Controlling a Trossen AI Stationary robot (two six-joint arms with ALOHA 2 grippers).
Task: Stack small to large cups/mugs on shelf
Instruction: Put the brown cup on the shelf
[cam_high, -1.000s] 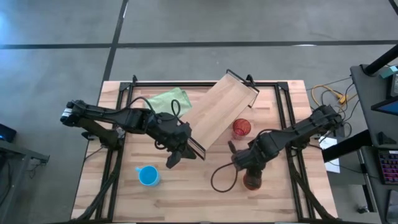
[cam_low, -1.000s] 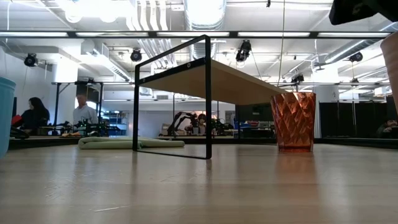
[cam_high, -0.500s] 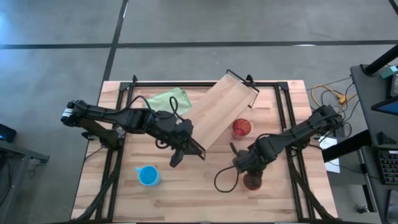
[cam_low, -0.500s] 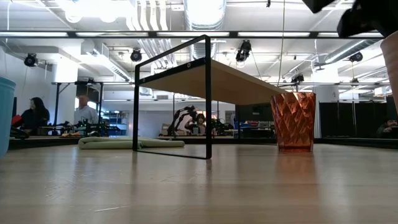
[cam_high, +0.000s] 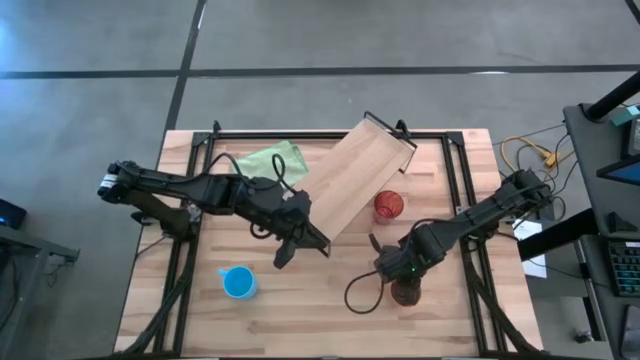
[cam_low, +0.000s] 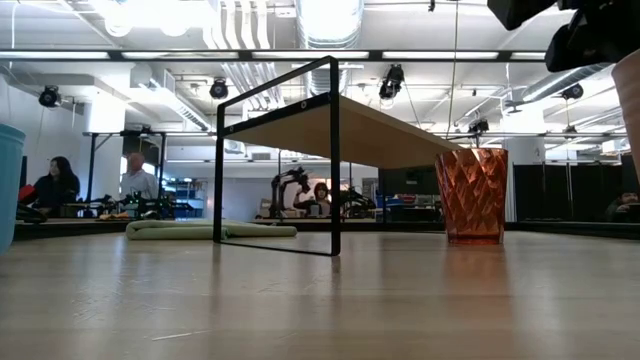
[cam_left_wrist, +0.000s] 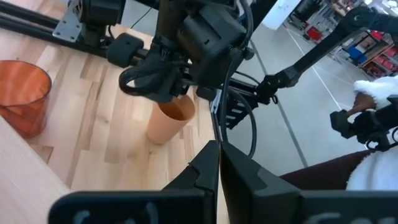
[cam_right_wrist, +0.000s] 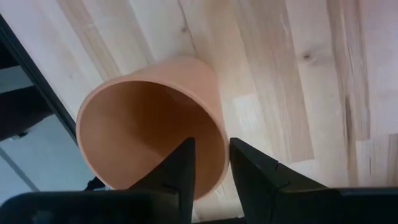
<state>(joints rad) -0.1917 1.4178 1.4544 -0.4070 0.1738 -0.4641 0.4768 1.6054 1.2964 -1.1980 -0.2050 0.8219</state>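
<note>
The orange-brown cup (cam_high: 405, 292) stands on its base near the table's near right; it also shows in the right wrist view (cam_right_wrist: 149, 130) and the left wrist view (cam_left_wrist: 171, 121). My right gripper (cam_right_wrist: 212, 165) is open just above it, one finger over the cup's mouth and one outside the wall. The translucent red tumbler (cam_high: 388, 207) stands on the table beside the shelf (cam_high: 355, 180), a light-wood board on black wire legs (cam_low: 333, 170). The blue cup (cam_high: 237, 282) stands at the near left. My left gripper (cam_high: 283, 250) hovers shut by the shelf's near end. My right gripper comes from above, slanting, with its fingers (cam_right_wrist: 249, 171) on either side of the orange-brown cup's rim (cam_right_wrist: 214, 146) on the side nearest the gripper. A gap shows between the fingers, and I cannot tell whether either one touches the wall. The cup stands on the table.
A pale green cloth (cam_high: 270, 160) lies at the far left, beside the shelf. A loop of black cable (cam_high: 362, 292) hangs from the right arm over the table. Bare wood lies between the blue cup and the orange-brown cup. People sit in the room behind (cam_low: 55, 185).
My right gripper has come down a little over the orange-brown cup, which has stayed in place. My left gripper has drifted slightly toward the shelf's near end.
</note>
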